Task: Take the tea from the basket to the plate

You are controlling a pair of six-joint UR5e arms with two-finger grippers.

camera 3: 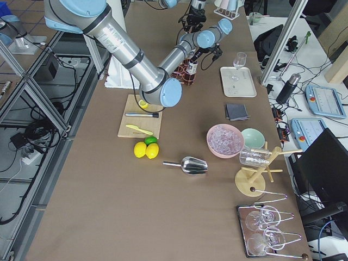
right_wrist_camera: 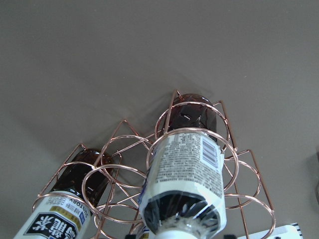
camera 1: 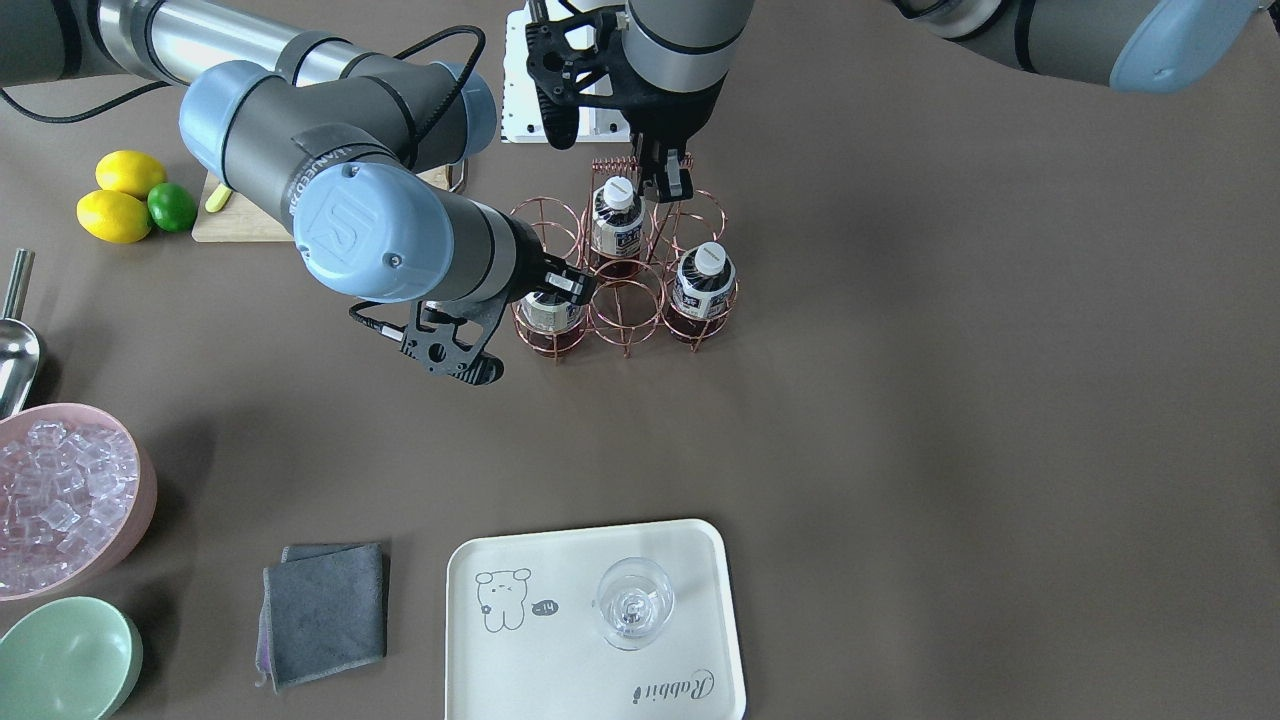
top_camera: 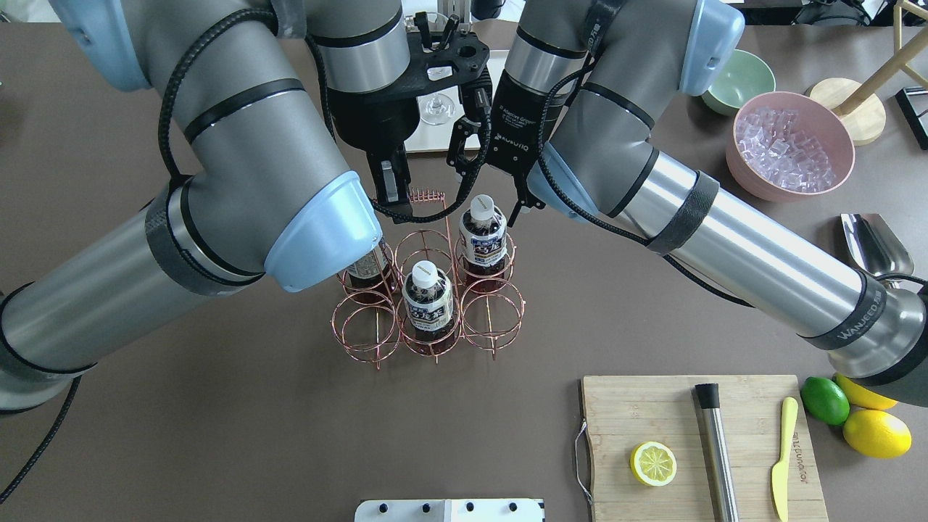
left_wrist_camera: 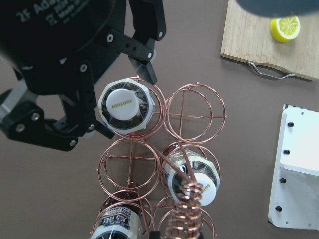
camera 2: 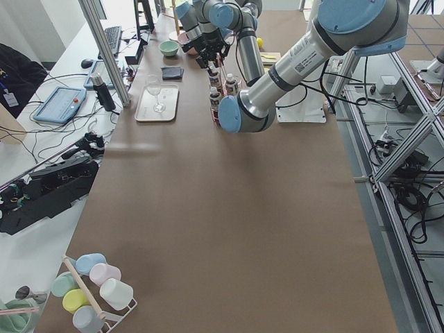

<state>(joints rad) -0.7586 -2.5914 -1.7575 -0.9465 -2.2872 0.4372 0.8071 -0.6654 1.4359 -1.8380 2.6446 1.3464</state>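
Observation:
The copper wire basket [camera 1: 615, 162] stands mid-table and holds three tea bottles. My right gripper [camera 1: 552, 287] reaches down over one corner cell. In the left wrist view its fingers [left_wrist_camera: 144, 64] are still open on both sides of that tea bottle [left_wrist_camera: 124, 106], just under the white cap. The bottle [top_camera: 484, 235] still stands in its cell. My left gripper [camera 1: 668, 183] is shut on the end of the basket's coil handle [top_camera: 428, 196]. The other two bottles [camera 1: 617, 225] [camera 1: 703, 285] stand untouched. The cream plate [camera 1: 560, 660] lies at the near edge.
A wine glass [camera 1: 633, 600] stands on the plate. A grey cloth [camera 1: 325, 610], a pink bowl of ice [camera 1: 60, 500] and a green bowl [camera 1: 65, 660] sit beside it. A cutting board [top_camera: 696, 442] with lemon, muddler and knife is near the robot.

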